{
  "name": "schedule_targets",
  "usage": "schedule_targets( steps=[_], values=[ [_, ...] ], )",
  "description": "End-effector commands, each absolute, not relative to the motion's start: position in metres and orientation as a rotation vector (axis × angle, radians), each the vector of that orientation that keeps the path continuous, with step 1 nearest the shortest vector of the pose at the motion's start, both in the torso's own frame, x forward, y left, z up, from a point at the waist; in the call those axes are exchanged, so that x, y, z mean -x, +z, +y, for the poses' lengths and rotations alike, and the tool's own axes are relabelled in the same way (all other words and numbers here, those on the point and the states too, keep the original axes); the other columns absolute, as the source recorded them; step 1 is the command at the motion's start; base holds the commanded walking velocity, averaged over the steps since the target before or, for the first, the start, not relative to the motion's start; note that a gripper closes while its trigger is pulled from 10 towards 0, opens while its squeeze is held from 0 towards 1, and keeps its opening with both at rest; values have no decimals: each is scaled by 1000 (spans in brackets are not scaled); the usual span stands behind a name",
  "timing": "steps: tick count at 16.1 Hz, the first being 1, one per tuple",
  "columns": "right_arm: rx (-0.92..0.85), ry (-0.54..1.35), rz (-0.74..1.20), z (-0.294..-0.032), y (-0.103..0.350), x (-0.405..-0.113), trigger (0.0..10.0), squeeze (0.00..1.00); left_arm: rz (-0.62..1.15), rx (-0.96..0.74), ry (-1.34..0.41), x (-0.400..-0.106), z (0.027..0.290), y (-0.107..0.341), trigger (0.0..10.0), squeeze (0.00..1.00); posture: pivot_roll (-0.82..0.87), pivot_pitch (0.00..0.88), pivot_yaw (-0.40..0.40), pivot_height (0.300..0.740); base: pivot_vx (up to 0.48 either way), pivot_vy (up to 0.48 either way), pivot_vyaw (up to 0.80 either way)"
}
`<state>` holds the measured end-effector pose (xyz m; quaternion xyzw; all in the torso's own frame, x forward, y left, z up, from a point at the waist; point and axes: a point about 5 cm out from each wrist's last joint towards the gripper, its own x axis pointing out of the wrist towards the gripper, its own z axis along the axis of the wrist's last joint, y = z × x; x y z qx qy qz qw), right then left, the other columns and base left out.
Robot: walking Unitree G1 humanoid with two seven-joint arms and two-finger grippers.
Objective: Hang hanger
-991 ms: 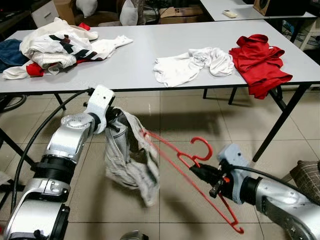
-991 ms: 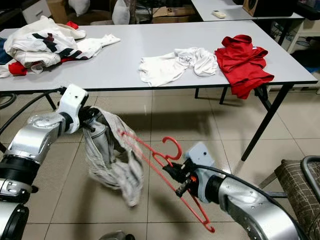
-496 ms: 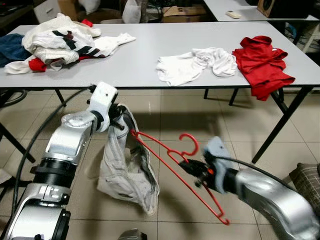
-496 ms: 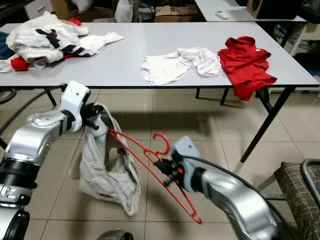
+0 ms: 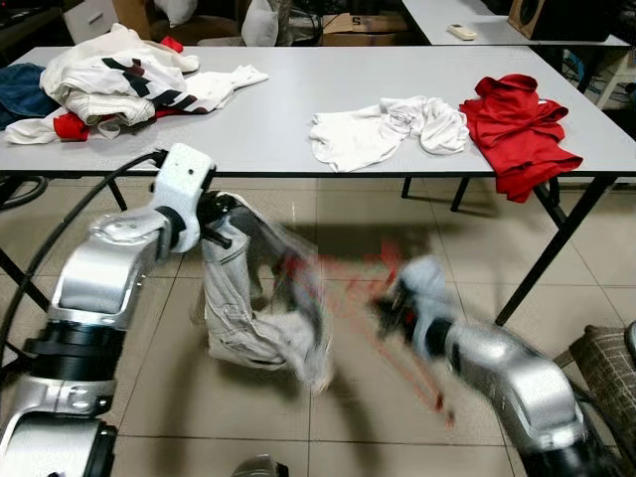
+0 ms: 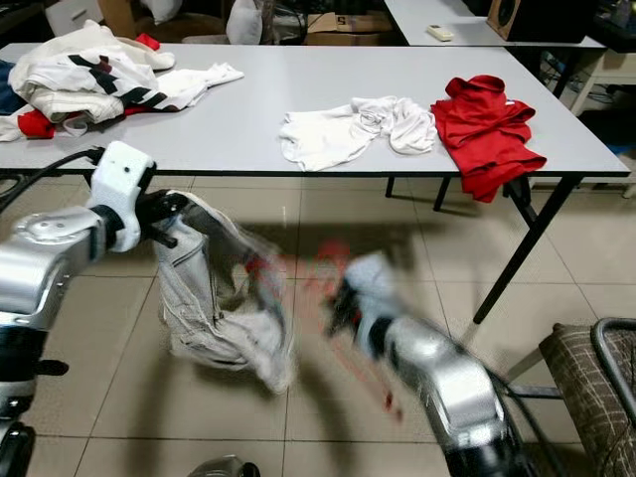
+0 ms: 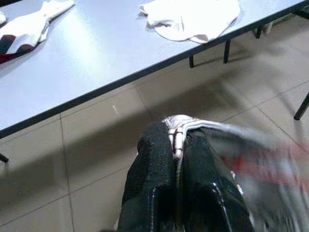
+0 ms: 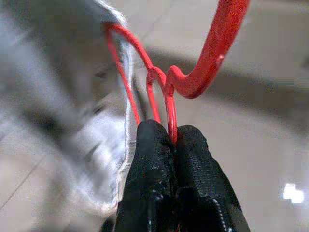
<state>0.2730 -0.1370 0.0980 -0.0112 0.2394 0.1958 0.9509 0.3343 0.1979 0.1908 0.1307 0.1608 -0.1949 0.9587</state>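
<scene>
A grey garment (image 5: 248, 323) hangs limp above the tiled floor, in front of the table. My left gripper (image 5: 224, 212) is shut on its top edge, and the left wrist view shows a white seam (image 7: 179, 126) pinched between the black fingers (image 7: 152, 164). A red plastic hanger (image 8: 203, 72) is clamped at its neck by my right gripper (image 8: 166, 133), hook pointing up. One hanger arm reaches into the garment's opening (image 8: 116, 53). In the eye views the hanger (image 5: 348, 293) and right gripper (image 5: 390, 310) are motion-blurred, just right of the garment.
A long grey table (image 5: 268, 134) stands ahead with a white garment (image 5: 383, 129), a red garment (image 5: 519, 124) drooping over its edge and a clothes pile (image 5: 119, 84) at far left. Its black leg (image 5: 552, 238) slants at right. A checked chair seat (image 5: 608, 360) sits at far right.
My right arm has swung left with the hanger, closer to the garment, and is now blurred. My left gripper has shifted left and slightly up, carrying the garment.
</scene>
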Motion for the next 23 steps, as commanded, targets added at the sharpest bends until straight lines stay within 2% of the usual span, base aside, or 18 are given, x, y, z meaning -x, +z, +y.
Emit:
schedule_targets(
  steps=[1, 4, 5, 8, 11, 15, 17, 21, 23],
  values=[
    [8, 260, 448, -153, 100, -282, 10000, 0, 288, -287, -415, -331, 197, 203, 0, 0, 44, 0, 41, 740, 0, 0, 0],
    [-215, 258, 426, -142, 91, -290, 10000, 0, 299, -246, -580, -322, 175, 205, 0, 0, 41, 0, 58, 740, 0, 0, 0],
    [-319, 323, 440, -128, 85, -292, 10000, 0, 289, -212, -622, -320, 168, 207, 0, 0, 43, 0, 63, 740, 0, 0, 0],
    [-460, 457, 484, -102, 75, -295, 10000, 0, 274, -198, -683, -320, 160, 211, 0, 0, 56, 0, 63, 740, 0, 0, 0],
    [-314, 593, 559, -94, 70, -289, 10000, 0, 277, -288, -667, -319, 170, 210, 0, 0, 65, 0, 51, 740, 0, 0, 0],
    [-141, 683, 588, -111, 67, -279, 10000, 0, 269, -346, -574, -324, 190, 217, 0, 0, 70, 0, 37, 740, 0, 0, 0],
    [-157, 698, 558, -114, 71, -282, 10000, 0, 275, -351, -613, -322, 189, 219, 0, 0, 66, 0, 43, 740, 0, 0, 0],
    [-155, 880, 490, -92, 86, -280, 10000, 0, 302, -406, -726, -318, 186, 217, 0, 0, 68, 0, 42, 740, 0, 0, 0],
    [-137, 870, 460, -89, 88, -284, 10000, 0, 301, -413, -743, -318, 186, 218, 0, 0, 70, 0, 42, 740, 0, 0, 0]
  ],
)
